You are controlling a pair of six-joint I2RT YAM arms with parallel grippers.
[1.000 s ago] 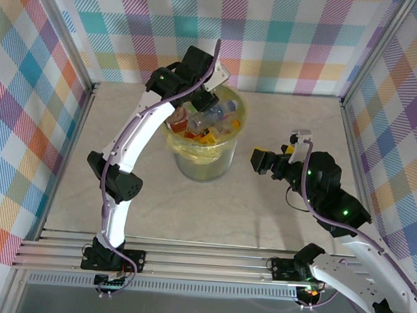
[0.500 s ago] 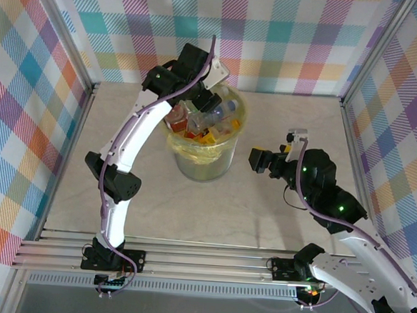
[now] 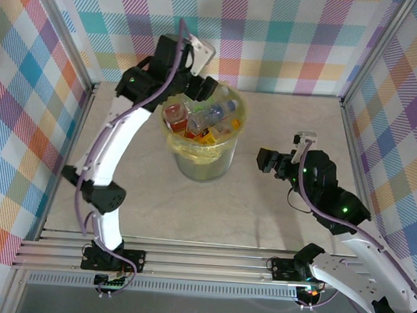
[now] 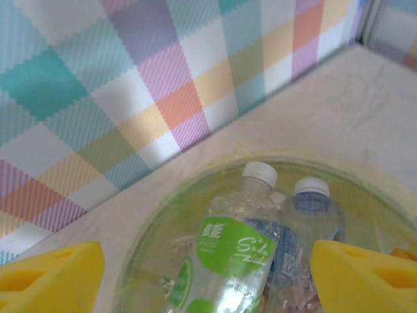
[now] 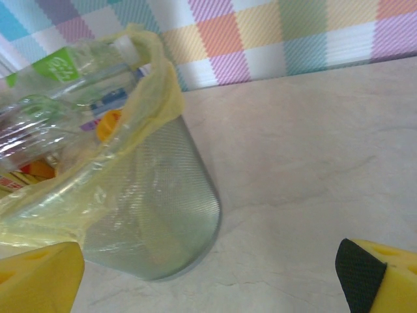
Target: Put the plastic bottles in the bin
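Note:
The bin [image 3: 202,160] stands mid-table, its yellow-green bag folded over the rim and heaped with plastic bottles [image 3: 200,120]. My left gripper [image 3: 201,89] hovers over the bin's far rim, open and holding nothing. In the left wrist view its yellow fingers [image 4: 52,277] frame a clear bottle with a green label [image 4: 236,251] and a blue-capped bottle [image 4: 313,205] lying in the bin. My right gripper [image 3: 267,160] hangs open to the right of the bin, apart from it. The right wrist view has the bin's mesh wall [image 5: 159,208] and bottles [image 5: 58,98] poking above the bag.
Checked fabric walls [image 3: 289,33] with metal frame posts [image 3: 350,130] close in the back and both sides. Bare marble-look tabletop [image 3: 283,119] lies around the bin. The rail [image 3: 201,260] with the arm bases runs along the near edge.
The left arm has swung up and leftward, drawing its gripper back toward the bin's far-left rim. The right gripper has shifted slightly to the right.

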